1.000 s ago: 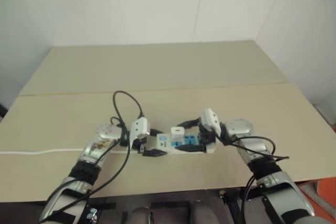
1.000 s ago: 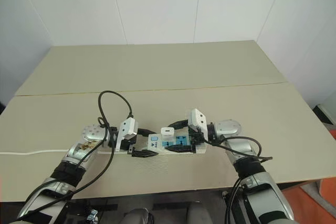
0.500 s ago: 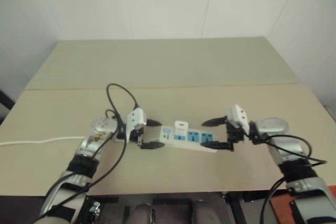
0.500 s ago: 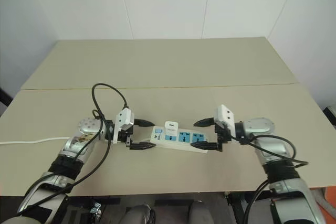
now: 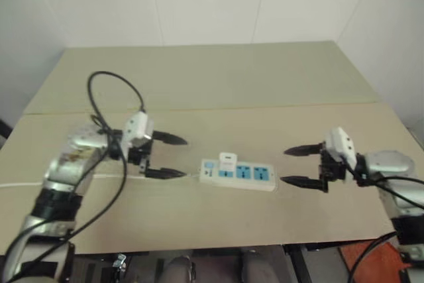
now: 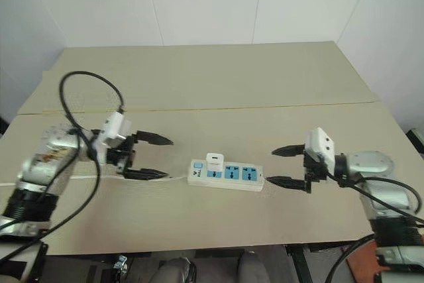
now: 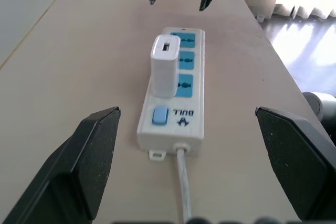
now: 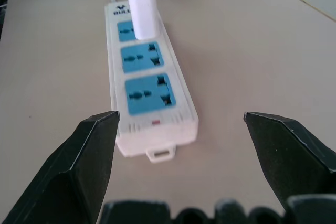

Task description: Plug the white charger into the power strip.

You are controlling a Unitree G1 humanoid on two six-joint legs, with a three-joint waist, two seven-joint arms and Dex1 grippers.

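Note:
The power strip [image 5: 255, 175] lies flat near the middle of the table, its cord [image 7: 182, 177] leaving the switch end toward my left arm. On the blue socket panel nearest the switch stands the white charger [image 5: 227, 160], upright, with nothing touching it. My left gripper [image 5: 180, 158] hovers open a short way left of the strip, fingers pointing at it. To the right of the strip's far end my right gripper [image 5: 285, 166] is open too, clear of it and facing it. Each wrist view looks along the strip [image 8: 149, 82] between spread fingers.
A seam [image 5: 265, 106] between two boards runs across the beige table [image 5: 218, 77] behind the strip. White walls close in the back and right sides. A black cable [image 5: 106, 84] loops above my left wrist. The table's front edge [image 5: 218, 243] is close below the strip.
Both grippers have drawn back from the strip, the left one rising to the left and opening, the right one moving right. The charger stays standing on the strip. The head view has shifted.

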